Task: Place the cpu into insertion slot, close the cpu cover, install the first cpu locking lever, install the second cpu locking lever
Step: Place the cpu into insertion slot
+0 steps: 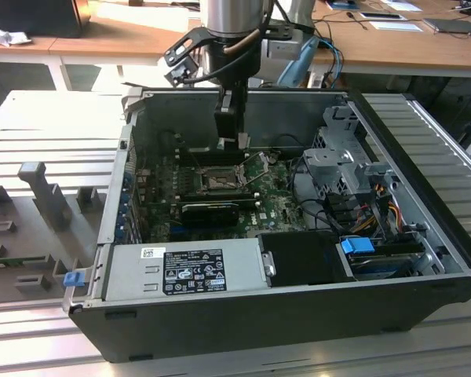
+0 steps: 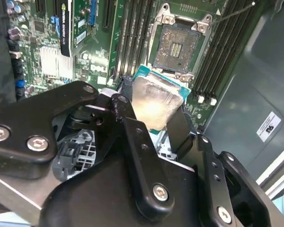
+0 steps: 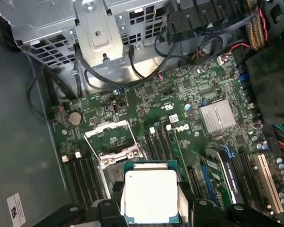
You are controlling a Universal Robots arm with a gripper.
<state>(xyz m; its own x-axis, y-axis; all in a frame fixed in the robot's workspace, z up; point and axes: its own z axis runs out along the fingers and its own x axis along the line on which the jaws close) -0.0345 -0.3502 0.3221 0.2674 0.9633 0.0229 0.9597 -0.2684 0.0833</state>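
Observation:
The cpu point(image 3: 150, 196) is a small square chip with a pale silvery face and a green edge. My gripper point(image 3: 150, 204) is shut on it, one black finger on each side, as the second wrist view also shows for the cpu point(image 2: 154, 101) and gripper point(image 2: 154, 112). In the exterior view the gripper point(image 1: 229, 141) hangs inside the open computer case, just above the insertion slot point(image 1: 218, 182). That slot point(image 2: 180, 45) lies bare, a dark square with a silver rim, apart from the chip. The cpu cover point(image 3: 120, 153) stands raised at the slot point(image 3: 111, 172), which the chip partly hides.
Green motherboard point(image 1: 275, 208) with memory slots point(image 2: 132, 33) beside the socket and a silver heatsink point(image 3: 217, 117). A grey power supply box point(image 1: 184, 269) lies along the near case wall. A metal drive cage point(image 1: 341, 153) and cable bundles point(image 1: 377, 206) fill the exterior view's right.

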